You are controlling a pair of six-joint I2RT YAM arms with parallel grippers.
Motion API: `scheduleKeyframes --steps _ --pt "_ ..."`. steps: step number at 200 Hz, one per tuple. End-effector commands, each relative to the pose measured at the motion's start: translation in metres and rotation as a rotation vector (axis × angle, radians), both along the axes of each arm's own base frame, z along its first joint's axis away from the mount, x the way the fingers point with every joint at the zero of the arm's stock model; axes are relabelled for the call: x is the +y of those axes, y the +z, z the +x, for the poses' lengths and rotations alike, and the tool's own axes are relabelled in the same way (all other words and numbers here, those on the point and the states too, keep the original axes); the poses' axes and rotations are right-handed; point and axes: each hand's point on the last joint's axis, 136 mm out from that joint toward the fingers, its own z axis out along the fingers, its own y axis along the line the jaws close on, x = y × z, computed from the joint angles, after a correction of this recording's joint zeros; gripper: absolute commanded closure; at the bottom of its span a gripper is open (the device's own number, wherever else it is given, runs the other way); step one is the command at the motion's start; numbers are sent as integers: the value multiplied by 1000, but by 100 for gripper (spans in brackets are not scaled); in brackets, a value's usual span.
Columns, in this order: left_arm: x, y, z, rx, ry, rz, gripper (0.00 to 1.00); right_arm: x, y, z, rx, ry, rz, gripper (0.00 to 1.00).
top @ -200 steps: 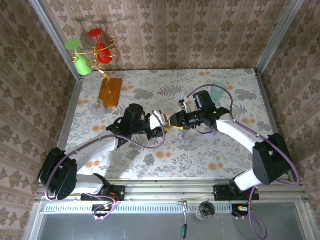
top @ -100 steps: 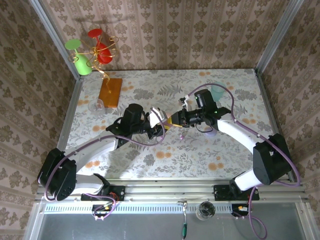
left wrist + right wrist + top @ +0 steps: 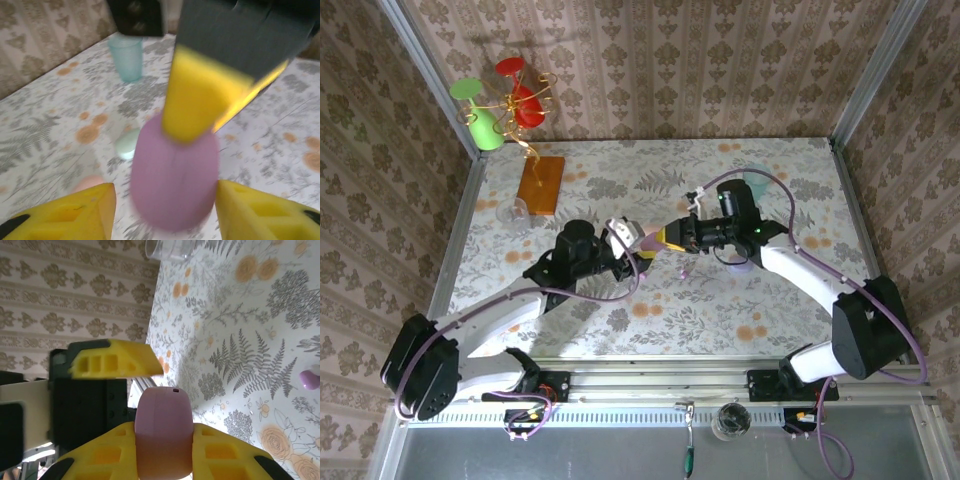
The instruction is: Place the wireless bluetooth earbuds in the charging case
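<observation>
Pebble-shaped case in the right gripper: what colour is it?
Lilac. The smooth pebble-shaped case, clamped in the right gripper, shows best in the right wrist view.

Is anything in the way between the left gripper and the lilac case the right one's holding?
Nothing visible. The left gripper is open with a finger on each side of the lilac case, which the right gripper holds.

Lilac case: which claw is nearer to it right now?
Right. The right claw is clamped on the lilac case; the left claw stands open with a finger on either side, not touching it.
</observation>
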Motion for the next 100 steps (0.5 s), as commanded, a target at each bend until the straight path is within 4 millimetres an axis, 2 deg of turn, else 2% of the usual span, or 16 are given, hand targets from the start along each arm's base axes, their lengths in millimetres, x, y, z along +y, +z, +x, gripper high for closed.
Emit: scheduleKeyframes --steps 1,9,26,66,100 --pt "12 17 11 -82 77 -59 25 -14 29 9 -56 -72 62 80" --pt "11 21 8 -101 59 -72 17 -16 30 9 -52 -83 68 80" --pt "12 28 3 -131 43 -113 11 -21 33 11 -38 -108 98 81" --pt "17 38 2 -153 27 -230 9 -28 51 12 -4 -131 223 81" --pt "15 62 4 -201 -9 -359 9 -28 70 11 41 -126 362 82"
